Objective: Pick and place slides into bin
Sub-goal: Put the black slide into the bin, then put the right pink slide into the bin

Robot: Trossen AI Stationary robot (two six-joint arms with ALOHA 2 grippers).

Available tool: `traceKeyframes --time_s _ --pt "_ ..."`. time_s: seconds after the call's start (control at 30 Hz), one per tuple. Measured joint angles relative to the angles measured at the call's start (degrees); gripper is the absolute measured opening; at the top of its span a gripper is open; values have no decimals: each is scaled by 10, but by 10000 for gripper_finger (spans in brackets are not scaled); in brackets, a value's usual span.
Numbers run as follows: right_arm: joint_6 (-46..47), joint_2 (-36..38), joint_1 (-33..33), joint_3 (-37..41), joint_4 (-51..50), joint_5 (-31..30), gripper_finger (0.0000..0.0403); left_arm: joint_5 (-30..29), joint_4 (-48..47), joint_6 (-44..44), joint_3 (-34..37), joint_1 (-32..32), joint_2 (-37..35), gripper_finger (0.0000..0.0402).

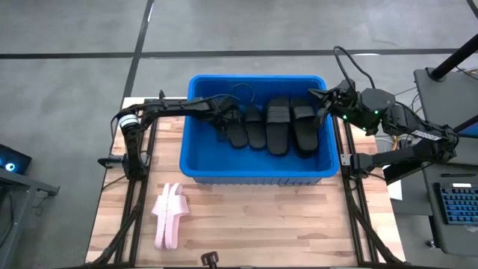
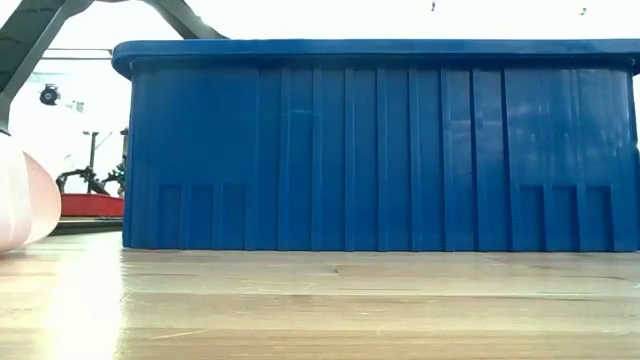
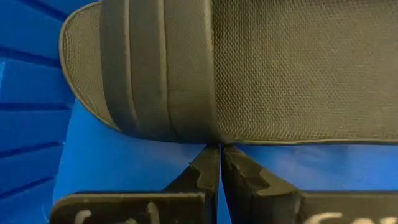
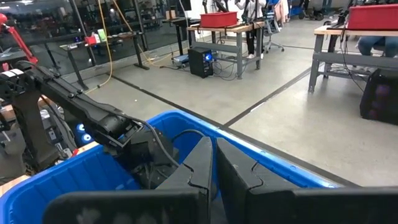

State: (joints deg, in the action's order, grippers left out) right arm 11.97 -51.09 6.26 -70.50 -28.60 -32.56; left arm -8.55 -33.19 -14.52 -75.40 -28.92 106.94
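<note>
1. A black slide (image 3: 249,68) is seen just ahead of the left gripper (image 3: 219,163), whose fingers are pressed together with nothing between them.
2. Four black slides (image 1: 270,125) are laid side by side in the bin (image 1: 196,161) on the table (image 1: 284,217).
3. A pink pair (image 1: 169,214) is left on the table in front of the bin.
4. The right gripper (image 1: 320,96) is held over the bin's right rim, fingers closed and empty.
</note>
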Motion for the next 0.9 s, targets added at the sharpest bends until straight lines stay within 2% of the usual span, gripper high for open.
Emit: traceKeyframes --time_s 0.2,0.57,0.73,0.9 --pt "0 0 0 0 0 0 13 -18 6 -67 4 -1 1 1" --pt "0 0 0 0 1 0 13 -46 -52 -23 5 4 -10 1" --pt "9 0 0 0 1 0 13 -37 -53 -23 3 15 -55 1" --pt "15 0 0 0 1 0 13 15 -46 -10 -1 45 -149 1"
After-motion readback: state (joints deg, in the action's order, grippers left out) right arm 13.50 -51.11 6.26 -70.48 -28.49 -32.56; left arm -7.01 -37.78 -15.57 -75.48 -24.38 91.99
